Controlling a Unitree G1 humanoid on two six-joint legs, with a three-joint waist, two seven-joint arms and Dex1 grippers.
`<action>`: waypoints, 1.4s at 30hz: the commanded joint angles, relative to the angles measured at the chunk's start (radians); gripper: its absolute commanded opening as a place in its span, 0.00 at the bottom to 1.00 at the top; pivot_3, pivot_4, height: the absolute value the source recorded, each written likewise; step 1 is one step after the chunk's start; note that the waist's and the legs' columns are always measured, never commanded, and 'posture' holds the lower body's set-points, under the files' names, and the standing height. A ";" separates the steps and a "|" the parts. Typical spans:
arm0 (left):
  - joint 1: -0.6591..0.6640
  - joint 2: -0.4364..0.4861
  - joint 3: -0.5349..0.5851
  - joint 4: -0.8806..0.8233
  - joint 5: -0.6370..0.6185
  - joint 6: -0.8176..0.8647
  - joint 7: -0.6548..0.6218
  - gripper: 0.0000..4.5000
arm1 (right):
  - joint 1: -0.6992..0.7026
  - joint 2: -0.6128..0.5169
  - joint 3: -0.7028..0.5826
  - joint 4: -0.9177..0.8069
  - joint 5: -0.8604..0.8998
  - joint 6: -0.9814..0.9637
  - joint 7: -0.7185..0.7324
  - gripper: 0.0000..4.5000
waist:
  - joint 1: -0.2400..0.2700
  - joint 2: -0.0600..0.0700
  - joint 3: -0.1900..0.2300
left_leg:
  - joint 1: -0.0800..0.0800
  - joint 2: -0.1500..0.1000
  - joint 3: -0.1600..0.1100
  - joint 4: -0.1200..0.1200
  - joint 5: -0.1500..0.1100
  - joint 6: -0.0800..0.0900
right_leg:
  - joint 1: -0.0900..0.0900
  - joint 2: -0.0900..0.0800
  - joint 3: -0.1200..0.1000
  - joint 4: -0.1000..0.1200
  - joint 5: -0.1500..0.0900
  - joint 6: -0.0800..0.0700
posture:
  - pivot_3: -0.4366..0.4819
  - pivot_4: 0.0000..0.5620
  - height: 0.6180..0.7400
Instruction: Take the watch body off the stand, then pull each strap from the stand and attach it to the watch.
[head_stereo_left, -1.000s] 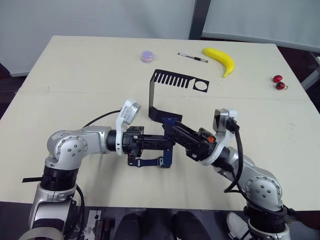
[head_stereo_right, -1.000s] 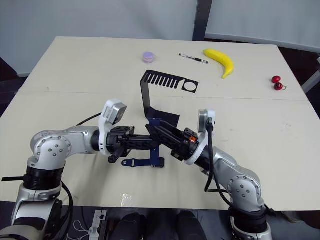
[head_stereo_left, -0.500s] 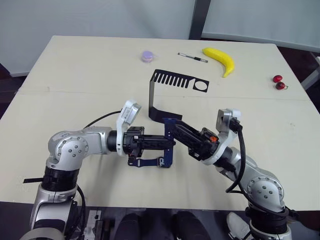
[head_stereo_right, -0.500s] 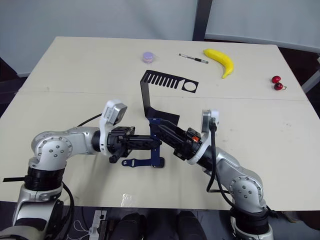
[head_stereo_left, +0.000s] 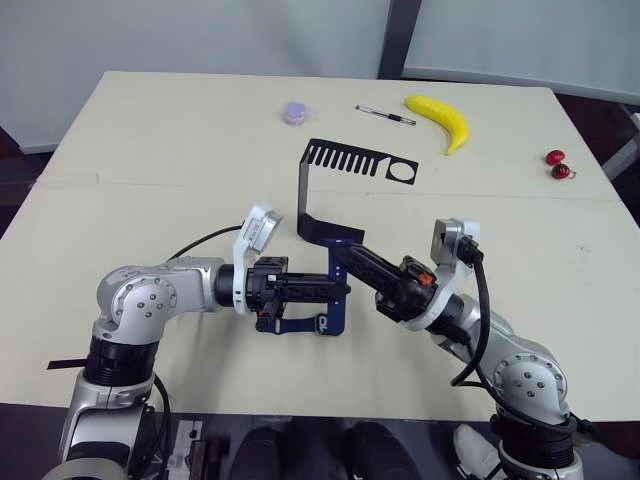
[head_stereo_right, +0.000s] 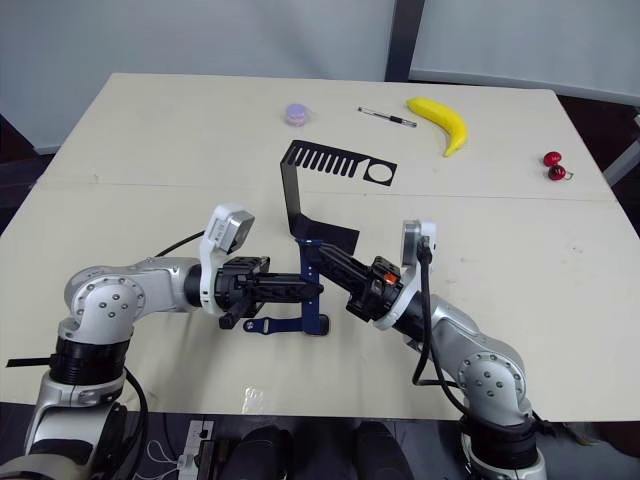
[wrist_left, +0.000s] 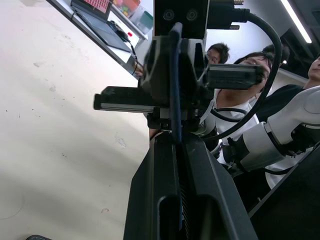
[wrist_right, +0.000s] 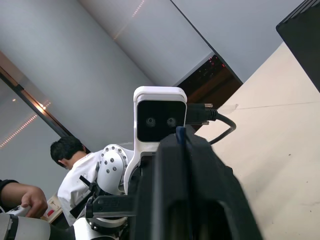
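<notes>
Apart from some white characters on the dark blue watch piece, no writing, label, brand, number or sign can be read on anything in any of these views.

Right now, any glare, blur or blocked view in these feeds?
Head views: even soft light, the table free of glare. Left wrist view: the left gripper looms close and soft, with a bright ceiling strip top right. Right wrist view: the right gripper blocks the centre.
</notes>
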 joint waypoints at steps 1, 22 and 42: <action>-0.004 0.002 0.017 -0.037 -0.016 -0.004 0.002 0.00 | 0.010 -0.003 0.002 -0.014 0.014 -0.006 0.019 0.01 | 0.000 0.000 0.000 | 0.000 0.000 0.000 0.000 0.000 0.000 | 0.000 0.000 0.000 0.000 0.000 0.000 | 0.48 0.27 1.00; -0.003 -0.001 0.017 -0.048 -0.019 -0.005 0.001 0.00 | 0.015 -0.004 0.001 -0.007 0.036 0.003 0.020 0.15 | 0.000 0.000 0.000 | 0.000 0.000 0.000 0.000 0.000 0.000 | 0.000 0.000 0.000 0.000 0.000 0.000 | 0.48 0.27 1.00; 0.000 0.007 0.016 -0.050 -0.020 -0.001 -0.003 0.00 | 0.019 -0.004 0.006 -0.016 0.003 -0.019 0.057 0.03 | 0.000 0.000 0.000 | 0.000 0.000 0.000 0.000 0.000 0.000 | 0.000 0.000 0.000 0.000 0.000 0.000 | 0.48 0.27 1.00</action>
